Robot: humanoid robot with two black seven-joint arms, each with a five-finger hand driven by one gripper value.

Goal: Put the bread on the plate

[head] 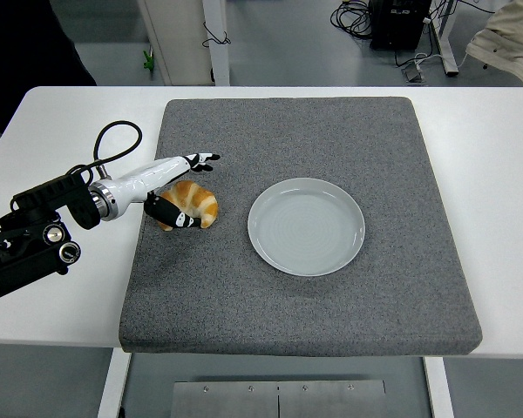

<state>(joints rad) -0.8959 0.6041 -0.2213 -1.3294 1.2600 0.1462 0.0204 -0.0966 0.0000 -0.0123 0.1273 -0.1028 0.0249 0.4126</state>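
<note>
A golden croissant (198, 202) lies on the grey mat, left of an empty pale plate (305, 226). My left hand (200, 190) reaches in from the left and straddles the croissant. Its white fingers (202, 159) stretch out just past the bread's far side. The black thumb (176, 215) lies against the near left side. The hand is open, with the fingers spread and not closed on the bread. The croissant rests on the mat. My right arm does not show.
The grey mat (349, 131) covers most of the white table (488, 157). A black cable (113, 139) loops above my left forearm. At the top right a person's light sleeve (510, 39) shows. Cables and furniture legs stand on the floor behind the table.
</note>
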